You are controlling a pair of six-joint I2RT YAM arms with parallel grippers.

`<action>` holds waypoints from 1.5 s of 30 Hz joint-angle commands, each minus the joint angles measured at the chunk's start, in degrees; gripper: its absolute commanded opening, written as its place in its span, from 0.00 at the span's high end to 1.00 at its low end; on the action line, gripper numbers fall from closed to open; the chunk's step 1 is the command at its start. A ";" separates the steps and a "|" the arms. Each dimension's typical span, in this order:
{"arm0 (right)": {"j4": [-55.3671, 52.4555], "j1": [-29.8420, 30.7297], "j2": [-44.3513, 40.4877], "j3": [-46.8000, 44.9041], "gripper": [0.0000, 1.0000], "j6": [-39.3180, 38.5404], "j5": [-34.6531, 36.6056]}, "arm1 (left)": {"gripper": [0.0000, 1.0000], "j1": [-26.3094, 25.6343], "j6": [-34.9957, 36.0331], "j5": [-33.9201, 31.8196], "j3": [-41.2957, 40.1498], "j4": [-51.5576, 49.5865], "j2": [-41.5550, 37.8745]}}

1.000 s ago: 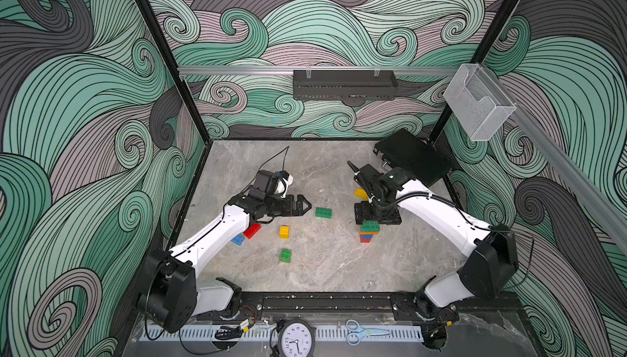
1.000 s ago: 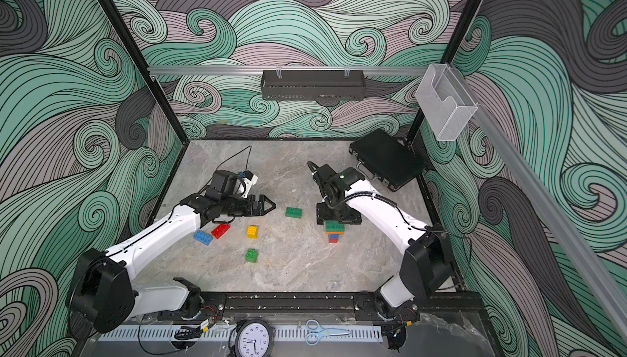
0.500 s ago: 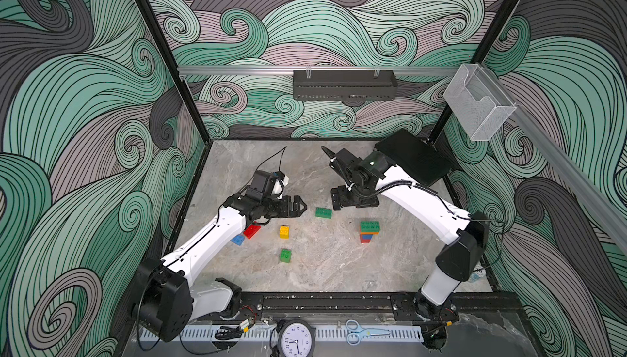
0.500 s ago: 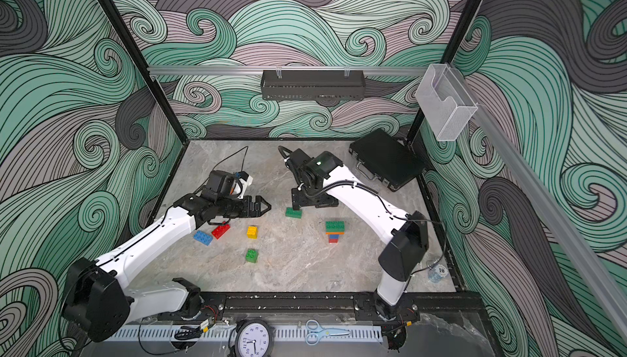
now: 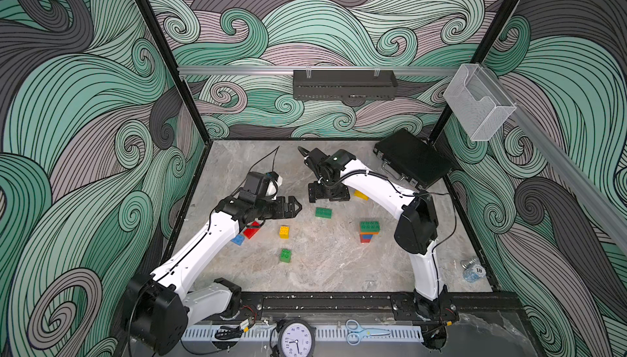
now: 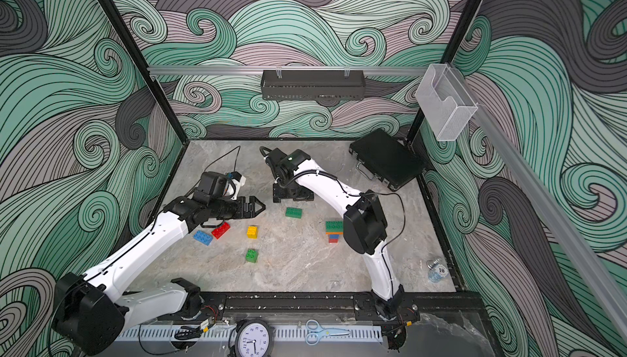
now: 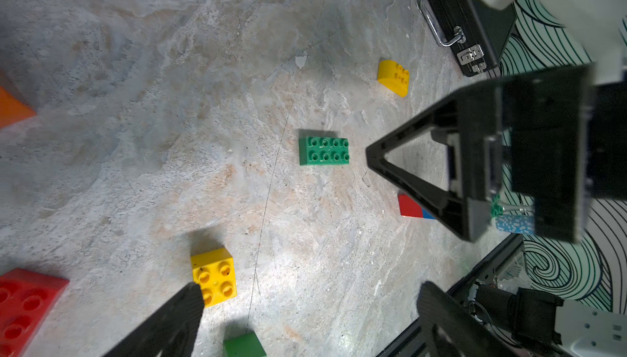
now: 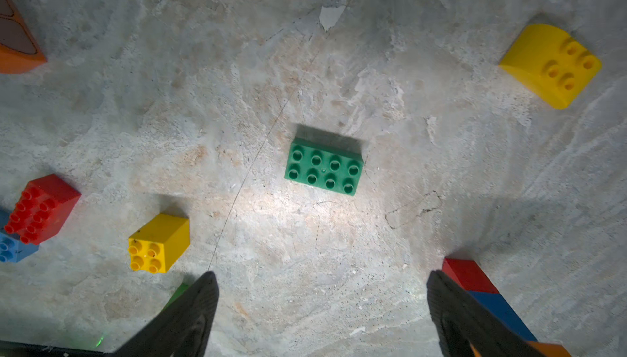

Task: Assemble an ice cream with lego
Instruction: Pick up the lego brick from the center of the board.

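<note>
Green plastic draws the eye. In both top views an oblong green brick lies flat on the counter, studs up. The right pincer hangs over its far side, jaws spread wide and empty. The left pincer points at the same brick from the side, equally wide and holding nothing. Near the right arm stands the started stack, green over orange, blue and red. A yellow square brick, a green square brick, a red brick and a blue brick lie scattered toward the left arm.

From the left wrist, the right pincer's black frame looms just beside the oblong brick. Both arms crowd one spot, so I'd call a knock between them the main risk.

From the right wrist, the brick lies ahead of the open fingers, its long side across their gap and slightly skewed. Closing on the short ends could twist it loose. A yellow round-topped brick and the stack sit well apart, leaving bare counter all round.
</note>
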 commanded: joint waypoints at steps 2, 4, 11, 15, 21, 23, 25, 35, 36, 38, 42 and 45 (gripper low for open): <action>1.67 0.36 3.61 2.16 0.05 3.52 0.42 | 0.01 0.86 -0.79 -0.24 -1.14 -1.59 -1.46; 2.40 0.31 5.53 2.85 0.05 4.10 0.36 | 0.02 0.97 -1.00 0.15 -1.26 -1.48 -1.46; 4.13 -0.21 10.72 3.83 0.08 5.36 -0.35 | 0.01 1.32 -0.80 0.33 -1.45 -1.67 -1.60; 5.55 -0.78 11.82 2.48 0.10 6.45 -0.79 | 0.01 1.56 -0.69 0.57 -1.45 -1.45 -1.47; 5.97 -1.04 11.27 0.30 0.10 6.91 0.42 | 0.01 1.70 -0.62 0.77 -1.50 -1.39 -1.35; 6.65 -1.12 10.70 -1.14 0.10 7.13 0.25 | 0.01 1.72 -0.63 0.77 -1.54 -1.34 -1.38; 7.56 -1.22 10.33 -2.78 0.11 7.44 -0.45 | 0.01 1.74 -0.64 0.94 -1.46 -1.23 -1.20; 10.66 -1.31 8.85 -6.79 0.16 8.06 -1.32 | 0.01 1.91 -0.64 1.12 -1.45 -1.21 -1.02; 10.82 -1.31 8.74 -7.00 0.17 8.14 -1.27 | 0.01 1.90 -0.59 1.04 -1.45 -1.27 -1.02; 11.25 -1.29 8.55 -7.27 0.18 8.23 -1.06 | 0.01 1.90 -0.60 1.07 -1.45 -1.33 -1.07; 11.76 -1.39 8.07 -7.79 0.22 8.41 -1.00 | 0.02 1.91 -0.58 0.96 -1.45 -1.34 -1.18; 12.25 -1.40 7.50 -8.49 0.25 8.67 -1.17 | 0.02 1.92 -0.51 1.02 -1.45 -1.39 -1.18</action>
